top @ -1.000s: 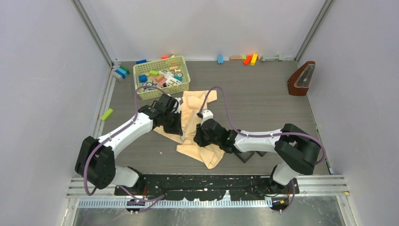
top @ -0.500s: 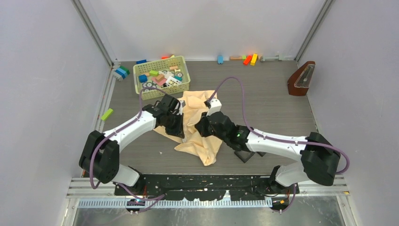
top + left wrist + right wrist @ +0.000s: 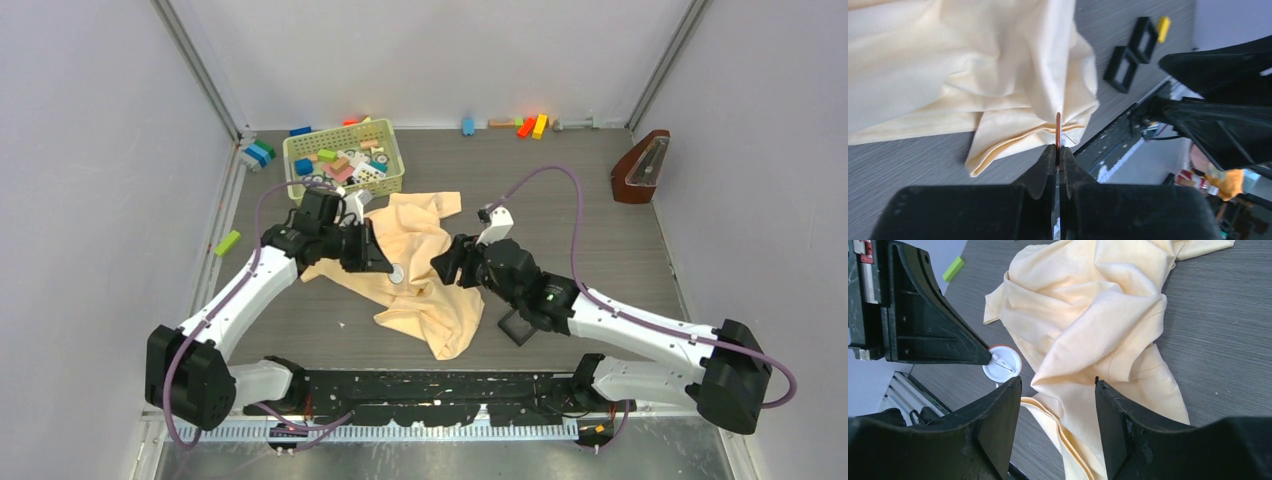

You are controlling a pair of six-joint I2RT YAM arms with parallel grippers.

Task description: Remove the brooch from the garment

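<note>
The left gripper (image 3: 1058, 151) is clamped on the brooch (image 3: 1058, 127), disc edge-on with its rim standing straight out past the fingertips. The brooch hangs above the garment (image 3: 1088, 315), apparently clear of the cloth. The right gripper (image 3: 1058, 385), jaws apart and empty, hovers over the folds beyond.

You're working in a robotics lab cell, not a home. Your grey wood-grain counter (image 3: 580, 215) is boxed in by plain pale panels (image 3: 100, 150) on aluminium posts (image 3: 194, 62), with a slotted metal rail (image 3: 400, 430) along the near edge where the cabled left arm (image 3: 245, 295) and right arm (image 3: 630, 325) are bolted. The mismatched test props say the same: a basket (image 3: 380, 191) of coloured blocks, loose blocks (image 3: 530, 126) by the back wall, a metronome (image 3: 641, 167) in the corner
</note>
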